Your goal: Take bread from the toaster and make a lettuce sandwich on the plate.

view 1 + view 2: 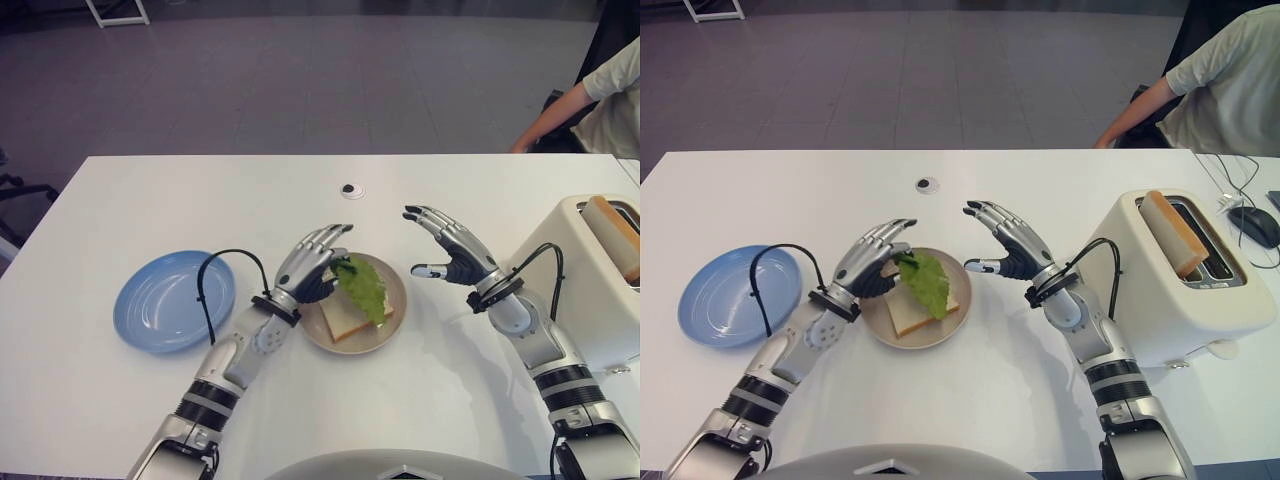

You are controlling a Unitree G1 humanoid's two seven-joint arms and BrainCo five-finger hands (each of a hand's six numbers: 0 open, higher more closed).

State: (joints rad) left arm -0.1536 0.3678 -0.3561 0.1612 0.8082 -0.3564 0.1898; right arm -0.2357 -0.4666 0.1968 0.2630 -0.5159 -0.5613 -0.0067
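A beige plate (396,318) sits mid-table with one slice of bread (343,322) on it. A green lettuce leaf (364,288) lies across the slice. My left hand (312,264) is at the plate's left rim, its fingers open beside the leaf's upper end. Just right of the plate my right hand (446,250) hovers open, palm facing the plate, holding nothing. At the right edge stands the white toaster (1160,290), with another slice of bread (1172,233) sticking up from its slot.
A blue plate (170,302) lies left of my left arm. A small black-and-white disc (351,188) is set into the table farther back. A mouse (1256,226) and cables lie beyond the toaster. A person sits at the far right corner.
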